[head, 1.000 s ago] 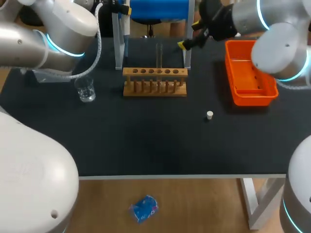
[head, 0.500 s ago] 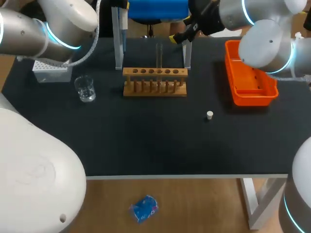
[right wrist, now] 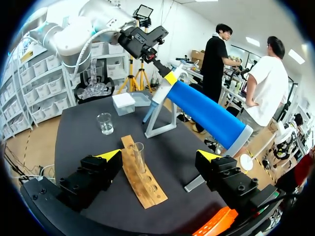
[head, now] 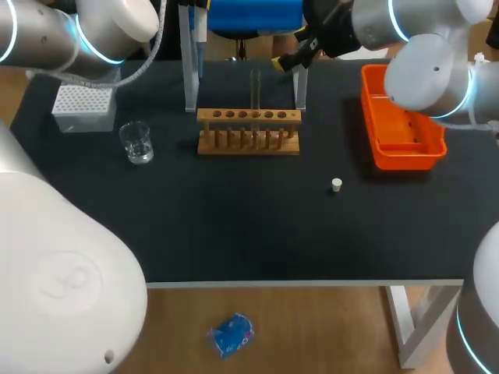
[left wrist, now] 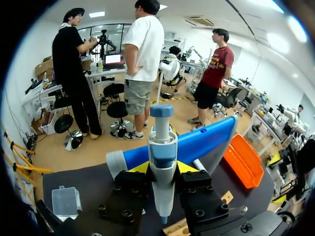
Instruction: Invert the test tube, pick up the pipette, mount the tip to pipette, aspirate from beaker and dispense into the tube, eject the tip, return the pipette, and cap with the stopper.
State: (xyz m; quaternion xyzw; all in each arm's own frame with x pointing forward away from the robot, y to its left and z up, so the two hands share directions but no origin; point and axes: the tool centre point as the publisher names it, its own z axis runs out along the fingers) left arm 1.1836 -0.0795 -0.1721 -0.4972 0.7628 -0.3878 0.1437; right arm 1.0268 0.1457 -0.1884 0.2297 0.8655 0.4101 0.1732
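L arm has swung up and back toward the far-left corner over the last sec, so the tip box (head: 82,107) it was covering now shows for the most part. L gripper (left wrist: 162,168) is clamped on the pipette (left wrist: 162,147), one finger each side of the body, up by the stand (head: 189,70) under the blue roll (head: 253,15); can't tell if it's off its hanger yet. Beaker (head: 138,143), rack (head: 248,132) and stopper (head: 336,185) haven't moved; test tube (head: 255,87) stands upright near mid-rack. R gripper (right wrist: 160,156) drew back toward the far edge, then stopped: fingers spread wide, nothing in them, hanging behind the rack. My read: tube step done, pipette pickup under way, tip mount next, and the box is now mostly clear of the arm for it. Room: the box sits near the far-left corner, close to the edge, so approach prob. from above; beaker is near it but apart. Most free room is over the near half of the table (head: 234,234), w/ only the stopper there. Orange tray (head: 401,162) lies by the right edge under the R arm; stand legs flank the tube, so sideways moves there look tight.
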